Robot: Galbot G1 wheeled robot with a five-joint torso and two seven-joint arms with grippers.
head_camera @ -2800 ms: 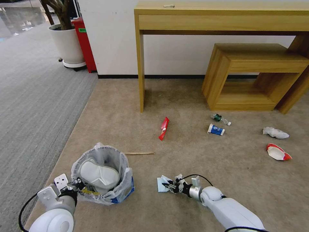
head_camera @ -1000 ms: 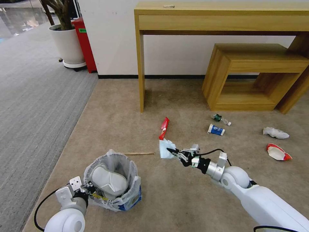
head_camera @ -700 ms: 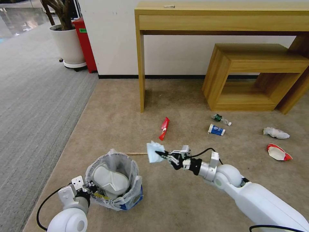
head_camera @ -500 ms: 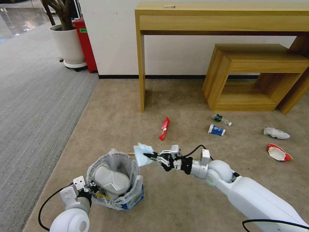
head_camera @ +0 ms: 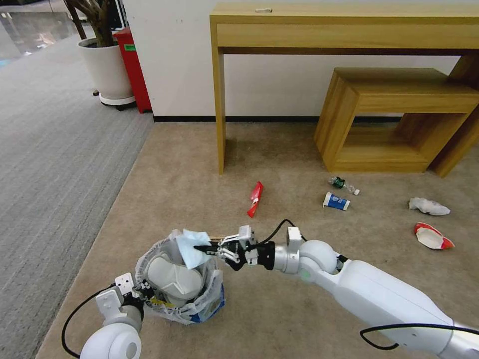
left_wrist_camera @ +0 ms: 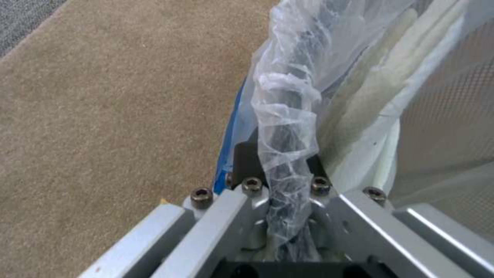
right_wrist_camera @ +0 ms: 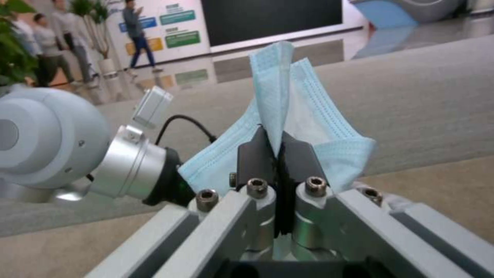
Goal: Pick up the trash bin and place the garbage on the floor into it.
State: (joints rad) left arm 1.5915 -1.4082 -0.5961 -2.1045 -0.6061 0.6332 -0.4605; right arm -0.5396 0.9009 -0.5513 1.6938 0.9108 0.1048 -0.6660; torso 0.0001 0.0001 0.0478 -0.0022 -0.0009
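Note:
The trash bin [head_camera: 209, 291], lined with a crinkly whitish bag, hangs low at the near left with white slippers [head_camera: 172, 278] inside. My left gripper [head_camera: 143, 290] is shut on its rim, the bag [left_wrist_camera: 288, 127] pinched between the fingers. A blue face mask [head_camera: 191, 248] hangs over the bin's mouth, with my right gripper [head_camera: 203, 248] shut on it; the right wrist view has the mask [right_wrist_camera: 308, 127] clamped between the black fingertips. On the beige floor [head_camera: 299, 309] lie a red wrapper [head_camera: 255, 198], a thin stick [head_camera: 215, 237], a blue-white cup [head_camera: 335, 201], a tiny bottle [head_camera: 343, 184], a white tissue [head_camera: 428, 206] and a red-white paper cup [head_camera: 431, 237].
A wooden desk [head_camera: 344, 27] and a low wooden bench [head_camera: 399, 117] stand against the wall ahead. A potted plant [head_camera: 105, 65] and a red box [head_camera: 133, 67] are at the far left. Grey ribbed carpet [head_camera: 50, 164] runs along the left side.
My right arm lifted the blue face mask off the carpet and swung it left until it hangs over the bin. The left arm shifted the held bin slightly right.

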